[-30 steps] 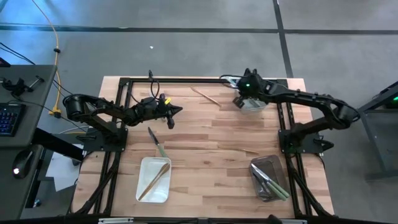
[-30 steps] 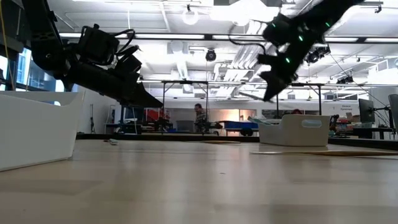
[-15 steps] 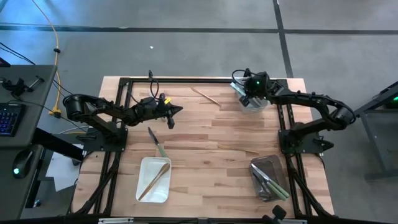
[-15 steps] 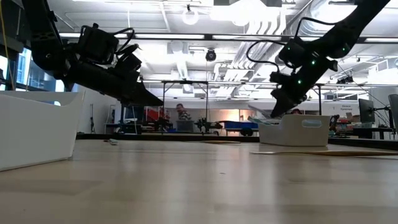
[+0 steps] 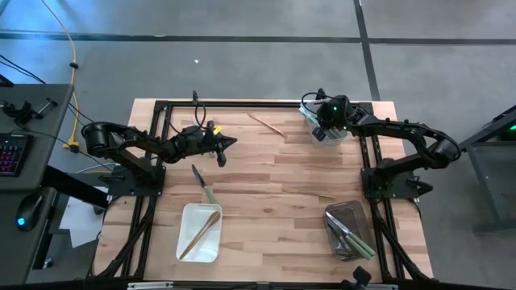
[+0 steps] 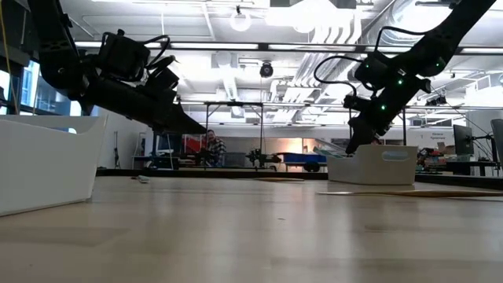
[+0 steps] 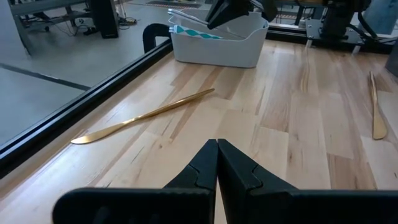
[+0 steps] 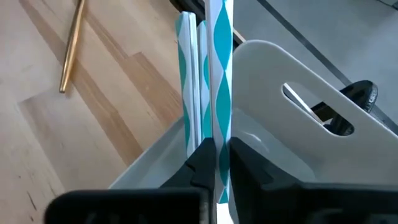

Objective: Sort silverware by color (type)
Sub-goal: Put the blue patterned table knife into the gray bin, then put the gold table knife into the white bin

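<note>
**Blue piece going into the far bin**

From above, we see a pale wooden tabletop (image 5: 274, 173) on a grey floor. The right claw (image 5: 321, 129) hangs over the white plastic bin (image 5: 329, 137) at the far right corner, presumably to drop its piece with the matching ones. The left claw (image 5: 230, 142) waits shut over the left-centre. A pale-green-handled knife (image 5: 203, 184) lies near it, long axis running toward the near edge. The white rectangular tray (image 5: 200, 234) holds a gold utensil (image 5: 201, 231) lying diagonally; the dark tray (image 5: 347, 229) holds green-handled pieces (image 5: 355, 240).

At tabletop height, against a bright workshop with a seated person (image 6: 211, 148) far back, the right claw dips to the bin's rim.

From the left wrist we see its fingers (image 7: 202, 168) pressed together, empty, and a loose gold knife (image 7: 142, 116) lying slantwise, well short of the bin.

From the right wrist, the fingers (image 8: 200, 163) pinch a teal-and-white patterned utensil handle (image 8: 219, 68), its long axis pointing straight ahead over the bin's rim, alongside a similar handle (image 8: 186, 74). We judge release is near.
</note>
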Tool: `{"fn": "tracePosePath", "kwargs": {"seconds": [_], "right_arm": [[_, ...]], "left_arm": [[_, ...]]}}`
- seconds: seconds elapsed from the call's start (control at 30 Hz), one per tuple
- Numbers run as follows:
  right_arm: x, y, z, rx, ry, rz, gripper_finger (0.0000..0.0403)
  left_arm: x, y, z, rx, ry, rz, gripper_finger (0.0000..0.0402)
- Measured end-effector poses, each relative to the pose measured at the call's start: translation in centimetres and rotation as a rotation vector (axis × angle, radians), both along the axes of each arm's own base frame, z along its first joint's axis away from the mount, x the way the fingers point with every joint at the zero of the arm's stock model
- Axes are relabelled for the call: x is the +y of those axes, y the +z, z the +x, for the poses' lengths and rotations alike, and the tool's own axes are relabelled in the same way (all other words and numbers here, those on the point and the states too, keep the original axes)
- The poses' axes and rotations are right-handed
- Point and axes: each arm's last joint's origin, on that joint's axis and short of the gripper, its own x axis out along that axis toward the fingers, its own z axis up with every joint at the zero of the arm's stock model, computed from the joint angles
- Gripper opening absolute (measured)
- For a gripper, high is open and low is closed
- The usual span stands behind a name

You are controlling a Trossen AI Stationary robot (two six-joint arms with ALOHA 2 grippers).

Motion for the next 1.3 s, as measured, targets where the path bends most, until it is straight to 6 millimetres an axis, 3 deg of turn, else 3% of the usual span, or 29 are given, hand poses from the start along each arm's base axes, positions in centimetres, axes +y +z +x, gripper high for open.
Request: {"fn": "tracePosePath", "kwargs": {"seconds": [0.13,0.27,0.47,0.7,0.9,1.13,1.3], "right_arm": [[-0.2,0.4,0.1,-0.003,-0.005,-0.011,0.006],[-0.5,2.1,0.4,-0.003,-0.031,-0.051,0.0091],[0.5,4.7,1.1,-0.047,-0.009,-0.04,0.0101],[4.7,5.2,3.4,-0.068,0.152,0.054,0.0073],[9.4,5.3,4.8,0.048,0.166,0.163,0.0068],[13.5,5.8,6.1,0.013,0.168,0.227,0.0094],[14.8,4.6,7.0,-0.061,0.172,0.249,0.0123]], "left_arm": [[0.0,0.0,0.0,0.001,-0.004,-0.002,0.0],[0.0,-0.1,0.0,0.008,-0.006,-0.01,0.0],[-0.1,-0.4,-0.1,0.037,-0.006,-0.026,0.0],[-0.1,-0.5,-0.1,0.042,-0.007,-0.031,0.0],[-0.1,-0.5,-0.1,0.044,-0.009,-0.026,0.0],[-0.2,-0.5,-0.1,0.041,-0.046,-0.033,0.0],[-0.4,-0.4,0.0,0.035,-0.124,-0.045,0.0]]}}
